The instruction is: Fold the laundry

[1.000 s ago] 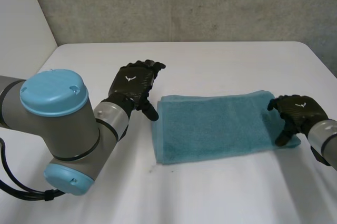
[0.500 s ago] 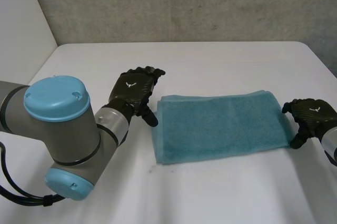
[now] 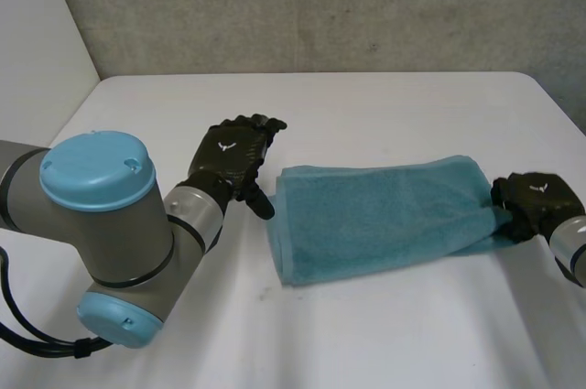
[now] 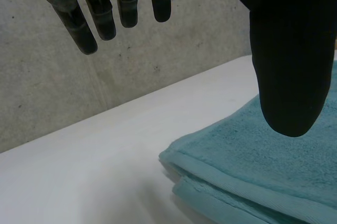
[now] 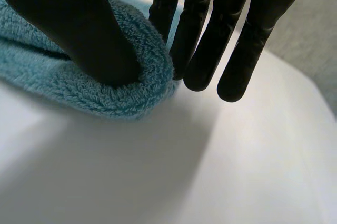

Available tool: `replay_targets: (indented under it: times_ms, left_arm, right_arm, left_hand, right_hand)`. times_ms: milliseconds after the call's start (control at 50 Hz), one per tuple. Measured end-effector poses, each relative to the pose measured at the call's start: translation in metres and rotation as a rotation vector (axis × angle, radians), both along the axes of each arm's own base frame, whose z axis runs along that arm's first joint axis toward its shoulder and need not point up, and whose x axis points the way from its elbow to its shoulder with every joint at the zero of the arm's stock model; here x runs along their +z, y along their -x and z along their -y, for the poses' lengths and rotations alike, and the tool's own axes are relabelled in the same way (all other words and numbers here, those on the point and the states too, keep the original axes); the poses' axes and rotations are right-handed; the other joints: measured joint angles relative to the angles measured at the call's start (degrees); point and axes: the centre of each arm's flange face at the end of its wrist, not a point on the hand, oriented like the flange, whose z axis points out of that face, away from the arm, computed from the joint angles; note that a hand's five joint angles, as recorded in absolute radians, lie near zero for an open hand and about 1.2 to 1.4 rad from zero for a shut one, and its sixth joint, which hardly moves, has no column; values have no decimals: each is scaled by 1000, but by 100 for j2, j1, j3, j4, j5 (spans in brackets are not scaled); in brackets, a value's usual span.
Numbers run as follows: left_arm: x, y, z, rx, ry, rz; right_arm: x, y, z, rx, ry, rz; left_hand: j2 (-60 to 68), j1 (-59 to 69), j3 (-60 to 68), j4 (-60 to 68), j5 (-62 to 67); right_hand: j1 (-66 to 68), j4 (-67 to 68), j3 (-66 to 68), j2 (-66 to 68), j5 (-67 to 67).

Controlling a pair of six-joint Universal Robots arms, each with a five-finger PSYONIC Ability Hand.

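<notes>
1. Towel (image 3: 375,215), teal and folded into a long band, lies across the white table (image 3: 366,334). Its right end is bunched and narrowed.
2. Seen from the head view, the right hand (image 3: 536,201) is at the towel's right end, but its grip is hard to read there.
3. In the right wrist view the grip is plain. The thumb presses one side of the thick rolled end and the fingers (image 5: 210,34) close against the other, so the cloth is pinched between them.
4. The left hand (image 3: 233,156) is just beside the towel's left end, near its far corner. Its fingers are straight and loose, and it holds nothing.
5. The left wrist view adds detail at that corner. Stacked layers show there, each edged by a flat woven hem, with the thumb hanging over the towel and the fingers spread past it.
6. The towel is looped terry, fuzzy along the roll. The table is smooth and matt, and the wall (image 3: 320,5) beyond the towel is rough grey concrete. Both hands are black and hard-shelled.
</notes>
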Motion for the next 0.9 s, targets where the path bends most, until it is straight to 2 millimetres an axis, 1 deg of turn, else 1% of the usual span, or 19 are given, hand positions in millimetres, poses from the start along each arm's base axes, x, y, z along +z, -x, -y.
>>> replay_targets:
  times_ms: [40,80,100,120,140,200,220,260,300,380,440,460,520,540,560,600,640,780,900]
  left_arm:
    - [2,0,0,1,3,-3]
    - [4,-1,1,3,9,-7]
    - [7,-2,1,6,15,-11]
    - [7,-2,1,6,15,-11]
    - [11,-3,2,10,24,-17]
    - [14,-4,3,15,32,-22]
    - [20,-7,6,31,45,-31]
    - [25,-11,10,49,55,-37]
    - [26,-13,11,55,57,-38]
    - [29,-18,17,84,65,-43]
    - [29,-18,17,84,65,-43]
    - [29,-20,18,90,63,-46]
    - [29,-19,18,90,61,-47]
    - [28,-19,18,90,61,-48]
    - [28,-19,19,89,60,-48]
    - [28,-17,19,87,60,-50]
    - [28,-16,19,85,60,-52]
    - [20,1,14,47,20,-68]
    - [-6,17,4,14,-95,-44]
  right_arm:
    - [6,-4,2,10,23,1]
    - [19,-19,3,46,69,11]
    - [34,-40,1,98,115,30]
    - [34,-40,1,98,115,30]
    - [52,-70,-6,172,162,58]
    - [62,-90,-13,222,182,75]
    - [73,-135,-35,340,198,106]
    - [71,-171,-59,443,180,119]
    - [70,-179,-66,469,173,121]
    - [43,-229,-116,639,89,106]
    - [43,-229,-116,639,89,106]
    - [20,-244,-136,690,26,78]
    - [15,-244,-137,673,14,65]
    - [16,-243,-136,659,19,64]
    - [20,-240,-132,634,30,63]
    - [32,-231,-120,559,63,66]
    - [40,-225,-112,516,82,71]
    - [69,-186,-70,303,100,175]
    - [65,-168,-50,244,12,261]
  left_hand:
    - [0,0,0,0,2]
    - [0,0,0,0,2]
    - [0,0,0,0,2]
    - [0,0,0,0,2]
    - [0,0,0,0,2]
    - [0,0,0,0,2]
    - [0,0,0,0,2]
    - [0,0,0,0,2]
    - [0,0,0,0,2]
    - [0,0,0,0,2]
    - [0,0,0,0,2]
    - [0,0,0,0,2]
    - [0,0,0,0,3]
    - [0,0,0,0,2]
    - [0,0,0,0,2]
    - [0,0,0,0,1]
    - [0,0,0,0,3]
    - [0,0,0,0,2]
    - [0,0,0,0,2]
  right_hand:
    - [20,0,0,0,12]
    - [21,4,5,0,53]
    - [21,5,5,0,119]
    - [21,5,5,0,119]
    - [21,4,5,0,130]
    - [21,5,5,0,131]
    - [21,6,6,0,148]
    - [21,5,6,0,158]
    - [21,5,6,0,158]
    - [21,5,6,0,179]
    - [21,5,6,0,179]
    - [21,5,6,0,179]
    - [-140,-190,-180,-181,-3]
    - [-1637,-1847,-1957,-1979,-1577]
    - [-1637,-1847,-1957,-1979,-1577]
    - [-3696,-4715,-4689,-4733,-4347]
    - [-3854,-5391,-5396,-5356,-4949]
    - [-3855,-5481,-5529,-5451,-5075]
    - [-3855,-5481,-5529,-5451,-5075]
